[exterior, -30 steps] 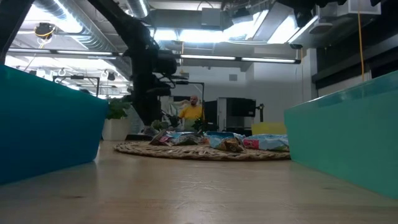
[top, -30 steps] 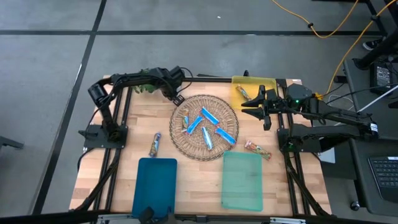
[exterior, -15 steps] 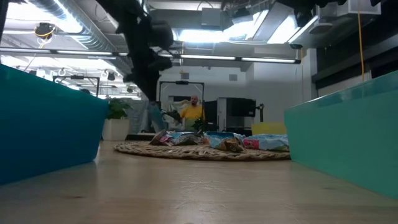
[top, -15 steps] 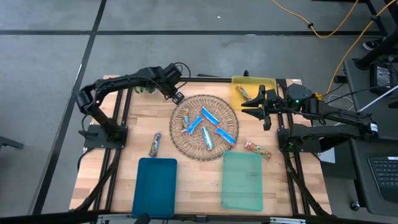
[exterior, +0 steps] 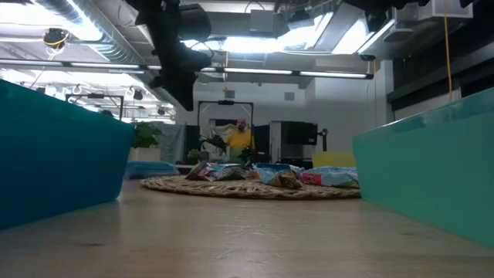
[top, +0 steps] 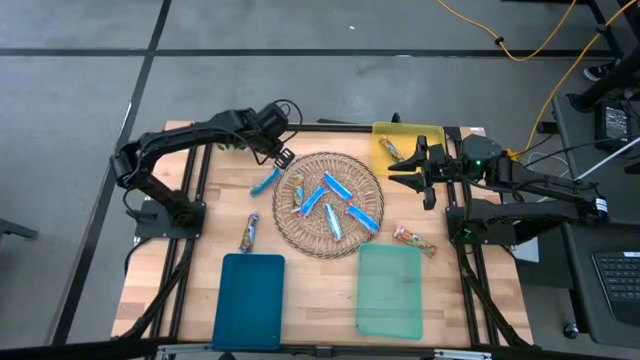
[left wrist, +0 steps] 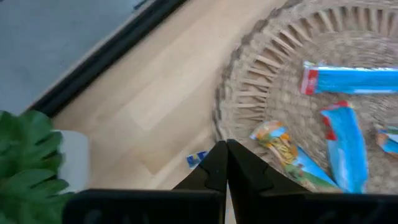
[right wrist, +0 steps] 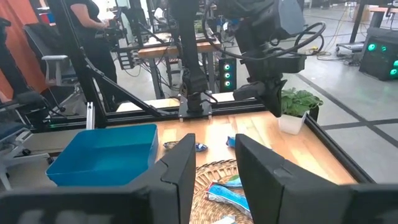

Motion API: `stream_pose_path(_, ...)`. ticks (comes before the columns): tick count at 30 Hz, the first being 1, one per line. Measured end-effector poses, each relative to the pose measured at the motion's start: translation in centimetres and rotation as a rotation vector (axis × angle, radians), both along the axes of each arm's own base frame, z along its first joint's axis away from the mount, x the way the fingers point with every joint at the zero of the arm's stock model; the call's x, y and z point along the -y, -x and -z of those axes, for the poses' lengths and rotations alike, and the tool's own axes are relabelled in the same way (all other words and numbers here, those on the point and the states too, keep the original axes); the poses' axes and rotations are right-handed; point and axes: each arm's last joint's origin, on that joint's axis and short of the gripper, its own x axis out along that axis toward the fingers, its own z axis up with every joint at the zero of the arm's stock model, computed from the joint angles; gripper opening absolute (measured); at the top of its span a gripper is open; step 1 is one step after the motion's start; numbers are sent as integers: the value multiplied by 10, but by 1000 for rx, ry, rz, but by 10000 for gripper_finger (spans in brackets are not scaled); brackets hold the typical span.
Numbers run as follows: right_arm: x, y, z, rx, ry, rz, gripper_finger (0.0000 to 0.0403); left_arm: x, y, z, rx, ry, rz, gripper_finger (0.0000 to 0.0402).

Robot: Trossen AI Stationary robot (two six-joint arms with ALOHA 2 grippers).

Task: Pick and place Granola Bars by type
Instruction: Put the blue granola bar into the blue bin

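Several blue bars (top: 330,200) and an orange one (top: 298,195) lie in the round wicker tray (top: 372,185). Another blue bar (top: 265,181) lies flat on the table just left of that tray; its end (left wrist: 198,158) shows below my left fingers. A silvery bar (top: 248,232) and an orange bar (top: 413,240) rest on the wood, and one bar (top: 392,150) lies in the yellow tray (top: 425,132). My left gripper (top: 283,155) (left wrist: 225,165) hangs shut above the wicker tray's far-left rim, holding nothing. My right gripper (top: 410,172) (right wrist: 214,174) waits open at the tray's right.
A blue tray (top: 248,300) and a green tray (top: 390,290) sit at the near edge. A potted green sprig (top: 235,143) stands at the far edge behind my left arm. People work at benches in the room beyond the table.
My left gripper has risen from the wicker tray's far-left rim and stayed over it. A blue bar that did not show on the wood before now lies on the table left of the tray.
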Motion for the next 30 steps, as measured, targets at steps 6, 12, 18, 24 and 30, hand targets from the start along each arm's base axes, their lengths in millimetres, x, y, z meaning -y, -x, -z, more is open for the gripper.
stream_pose_path(6,0,0,0,-3,-2,0,117,2,5,14,-39,46,-35,8)
stream_pose_path(12,0,0,2,-16,-7,0,117,13,14,43,-107,149,-6,43)
stream_pose_path(18,0,0,2,-18,-7,0,117,26,25,73,-201,208,45,124)
stream_pose_path(24,0,0,2,-19,-8,0,117,35,29,88,-242,221,68,216)
stream_pose_path(30,0,0,2,-19,-11,1,117,40,32,100,-255,210,77,263)
